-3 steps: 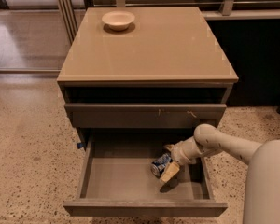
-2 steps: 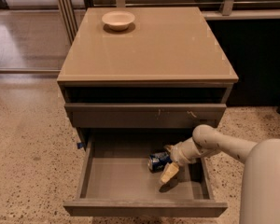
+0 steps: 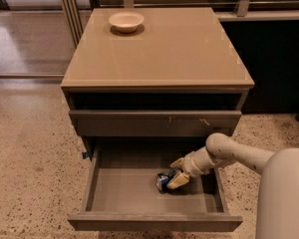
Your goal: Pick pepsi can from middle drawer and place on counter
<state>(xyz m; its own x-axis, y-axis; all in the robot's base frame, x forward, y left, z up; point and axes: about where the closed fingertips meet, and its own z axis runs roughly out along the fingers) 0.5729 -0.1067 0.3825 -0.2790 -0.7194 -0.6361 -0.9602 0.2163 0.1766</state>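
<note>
The pepsi can [image 3: 163, 179], blue with white markings, lies on its side on the floor of the open middle drawer [image 3: 124, 188], right of centre. My gripper [image 3: 177, 172] reaches down into the drawer from the right. Its pale fingers [image 3: 179, 180] are spread, and the can's right end sits at the lower finger. The can rests on the drawer floor. The glossy tan counter [image 3: 159, 49] tops the cabinet above.
A cream bowl [image 3: 126, 20] stands at the counter's back left. A closed drawer front with small pale scuffs [image 3: 154, 122] overhangs the open drawer's back. My arm and white body [image 3: 284, 193] fill the lower right. Speckled floor surrounds the cabinet.
The can has shifted a little to the left and nearer the drawer's front. My gripper has followed it slightly left and stayed low in the drawer.
</note>
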